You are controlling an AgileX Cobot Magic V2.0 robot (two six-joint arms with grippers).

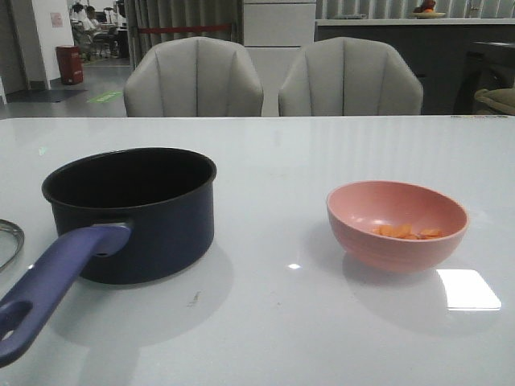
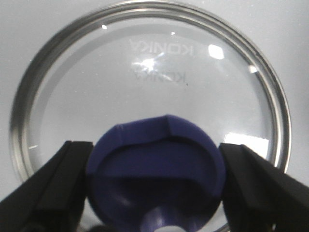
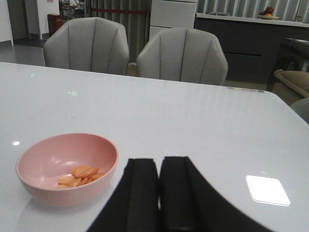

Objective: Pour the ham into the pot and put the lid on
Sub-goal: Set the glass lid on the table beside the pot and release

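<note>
A dark navy pot (image 1: pixel 133 213) stands on a white table (image 1: pixel 273 322), its purple handle toward the camera. To its right, well apart, a pink bowl (image 1: pixel 397 225) holds orange ham (image 1: pixel 406 232) pieces. Two grey chairs (image 1: pixel 273 79) stand behind.

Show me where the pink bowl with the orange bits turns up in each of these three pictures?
Front view: the pink bowl sits right of centre on the table, right of the pot.
Left wrist view: not in it; only the lid shows.
Right wrist view: the bowl is at lower left.
Shared landmark: the ham inside it.
</note>
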